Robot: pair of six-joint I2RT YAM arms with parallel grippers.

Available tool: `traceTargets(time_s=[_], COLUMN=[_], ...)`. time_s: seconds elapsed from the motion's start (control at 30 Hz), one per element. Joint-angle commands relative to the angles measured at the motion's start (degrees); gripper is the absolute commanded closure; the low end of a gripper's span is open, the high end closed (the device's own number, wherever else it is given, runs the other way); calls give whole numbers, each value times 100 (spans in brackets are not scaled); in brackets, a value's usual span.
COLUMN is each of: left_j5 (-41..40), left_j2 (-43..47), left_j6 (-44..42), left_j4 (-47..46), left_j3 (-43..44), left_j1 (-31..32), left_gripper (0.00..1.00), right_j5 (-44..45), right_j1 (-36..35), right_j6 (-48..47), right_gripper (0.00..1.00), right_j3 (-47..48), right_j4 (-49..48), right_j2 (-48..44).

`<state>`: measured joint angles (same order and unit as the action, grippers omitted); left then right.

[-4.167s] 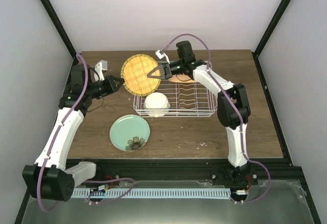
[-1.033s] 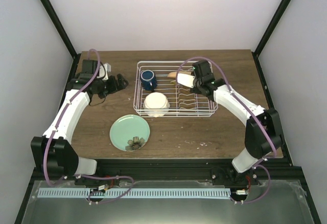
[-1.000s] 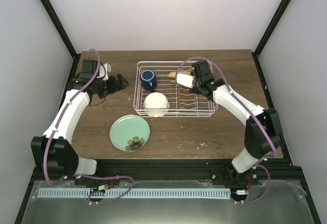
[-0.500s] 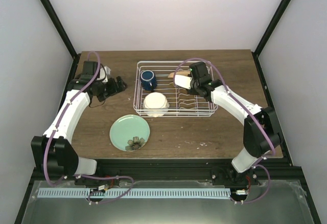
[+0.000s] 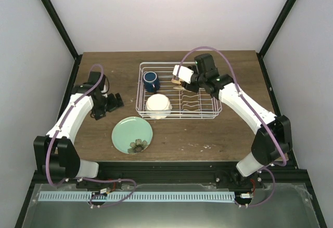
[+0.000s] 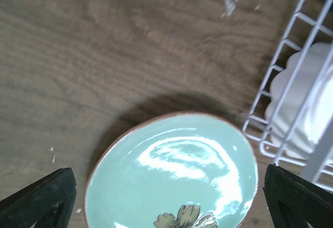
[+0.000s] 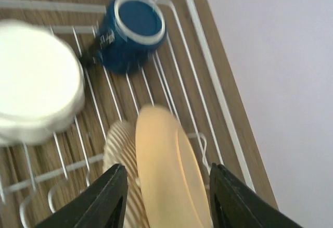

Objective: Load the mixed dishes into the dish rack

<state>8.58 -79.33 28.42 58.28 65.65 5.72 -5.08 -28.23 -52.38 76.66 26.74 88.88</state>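
Hazards at the plate-seating step, as judged from the present views: the round orange-yellow plate (image 7: 161, 150) stands on edge among the upright tines of the rectangular white wire dish rack (image 5: 216, 108), and the right gripper (image 7: 166, 171) straddles its upper rim with jaws apart; whether either pad touches the rim cannot be told. The plate appears to lean, and the blurred wrist view does not show its lower edge, so it may not sit between two tines. If so, it could tip onto the wires or toward the dark blue mug (image 7: 130, 33), which lies in the far-left part of the rack beside the small white scalloped-edge dish (image 5: 158, 104). A finger rising at a slant could also catch the rim and drag the plate out of its slot. The mint-green plate with a dark flower mark (image 6: 171, 176) lies flat on the brown wooden table (image 5: 234, 134), just outside the rack's near-left corner, with the empty left gripper (image 6: 166, 197) hovering just beyond its far-left edge, its jaws spread wide. A flat, glossy plate offers little edge to pinch; fingers descending on it may skid, push it against the rack wall, or lift only one side and drop it
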Motion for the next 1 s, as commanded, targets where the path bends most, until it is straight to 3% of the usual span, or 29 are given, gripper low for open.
traceTargets(time_s=[0.0,0.2,0.4,0.73,0.97], left_j5=[-44,34,62,320,431], left_j2=[290,673,1182,2043,2079], left_j6=[390,902,1432,2257,1990], left_j4=[265,160,-95,-1216,-1832], left_j3=[-336,-942,-1718,-3186,-3749], left_j1=[-20,-24,-19,-24,-20], left_gripper=[0,0,0,0,0], right_j5=[-1102,-1170,-1231,-1623,-1748], right_j1=[-95,-100,-95,-91,-93], right_j6=[955,2013,2435,2633,2712], right_gripper=[53,52,54,54,54], right_j3=[527,1425,2009,1467,1576], right_j4=[-170,-253,-327,-680,-627], right_j2=[5,711,1236,1105,1235])
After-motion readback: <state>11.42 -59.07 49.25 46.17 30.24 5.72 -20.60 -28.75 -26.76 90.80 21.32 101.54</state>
